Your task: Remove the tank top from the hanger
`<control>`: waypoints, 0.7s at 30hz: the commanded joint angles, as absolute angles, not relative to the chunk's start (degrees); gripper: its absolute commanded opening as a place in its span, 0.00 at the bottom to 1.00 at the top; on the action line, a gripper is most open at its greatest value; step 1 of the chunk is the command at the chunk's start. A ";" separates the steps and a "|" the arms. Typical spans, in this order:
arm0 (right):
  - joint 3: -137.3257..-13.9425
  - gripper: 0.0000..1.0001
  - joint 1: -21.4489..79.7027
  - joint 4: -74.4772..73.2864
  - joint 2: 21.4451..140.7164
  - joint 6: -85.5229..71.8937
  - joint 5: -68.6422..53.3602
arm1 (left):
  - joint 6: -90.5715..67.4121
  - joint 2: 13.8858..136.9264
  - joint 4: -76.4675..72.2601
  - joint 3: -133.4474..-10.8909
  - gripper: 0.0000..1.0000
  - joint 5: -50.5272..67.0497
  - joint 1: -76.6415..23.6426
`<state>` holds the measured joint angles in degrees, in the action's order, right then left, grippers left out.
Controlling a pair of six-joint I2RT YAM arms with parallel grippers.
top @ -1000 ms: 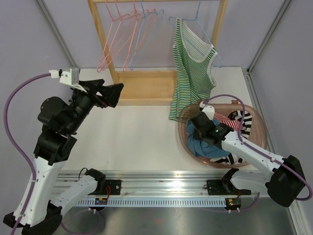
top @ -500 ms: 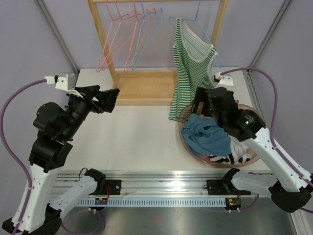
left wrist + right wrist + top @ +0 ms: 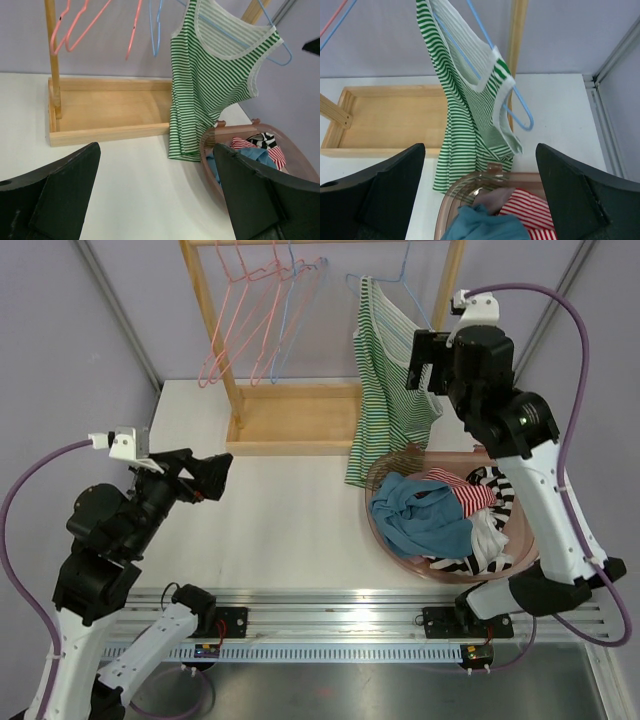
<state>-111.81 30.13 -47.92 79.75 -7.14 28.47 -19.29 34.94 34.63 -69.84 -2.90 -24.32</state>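
Hanging from a blue hanger (image 3: 482, 27) on the wooden rack (image 3: 300, 418), the green-and-white striped tank top (image 3: 385, 390) sits at the right end of the rail, well above the table. Its long axis runs top to bottom: the straps and neckline are up at the hanger and the hem points down, reaching the far rim of the pink basket (image 3: 540, 510). The cloth hangs a little askew, and the hanger's right tip pokes out through the armhole on that side.

The right gripper (image 3: 480, 146) is raised high, close beside the tank top's right edge in the overhead view. Its jaws are spread wide with nothing between them, and its wrist camera looks down on the garment and the basket rim without touching either.

The left gripper (image 3: 156, 150) hovers over the left part of the table, well apart from the garment and aimed toward the rack. Its jaws are likewise wide apart and hold nothing.

A blue garment (image 3: 425, 520) and other striped clothes lie in the basket. Pink hangers (image 3: 235, 320) hang at the rail's left end.
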 commanded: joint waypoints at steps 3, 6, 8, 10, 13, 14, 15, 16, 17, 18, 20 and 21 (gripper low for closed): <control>-125.75 0.99 24.53 -47.11 89.28 1.65 17.61 | -19.42 29.10 31.11 -62.94 0.99 -1.93 -24.26; -133.57 0.99 19.96 -48.86 95.26 3.68 10.57 | -18.90 28.22 31.90 -61.26 0.99 -2.63 -24.26; -138.75 0.99 17.24 -49.83 99.73 5.44 5.74 | -18.28 28.21 32.95 -60.56 0.99 -2.99 -24.26; -141.84 0.98 16.18 -50.01 102.47 7.29 2.48 | -17.58 28.13 33.48 -60.12 0.99 -3.60 -24.26; -148.68 0.94 15.38 -50.10 108.43 10.28 0.26 | -16.88 28.04 34.01 -59.33 0.99 -4.22 -24.26; -149.93 0.89 14.86 -50.18 109.50 10.46 0.26 | -16.70 28.04 34.01 -58.63 0.99 -4.39 -24.26; -151.16 0.86 14.51 -50.01 110.56 10.46 -1.56 | -16.70 28.12 34.19 -58.36 0.99 -4.92 -24.26; -153.00 0.83 13.98 -49.84 112.22 10.37 -2.45 | -16.61 28.04 34.28 -58.10 0.99 -5.10 -24.26; -153.45 0.81 13.37 -49.22 112.93 10.28 -4.81 | -16.52 28.04 34.28 -57.66 0.99 -5.18 -24.26; -153.63 0.76 13.10 -48.61 113.46 10.02 -5.70 | -16.52 28.04 34.10 -56.96 0.99 -5.45 -24.26; -153.55 0.70 12.57 -46.85 114.52 9.58 -8.43 | -16.44 28.12 34.10 -56.34 0.99 -5.54 -24.26; -153.54 0.67 12.57 -46.41 114.87 9.58 -9.05 | -16.44 28.21 34.10 -55.90 0.99 -5.62 -24.26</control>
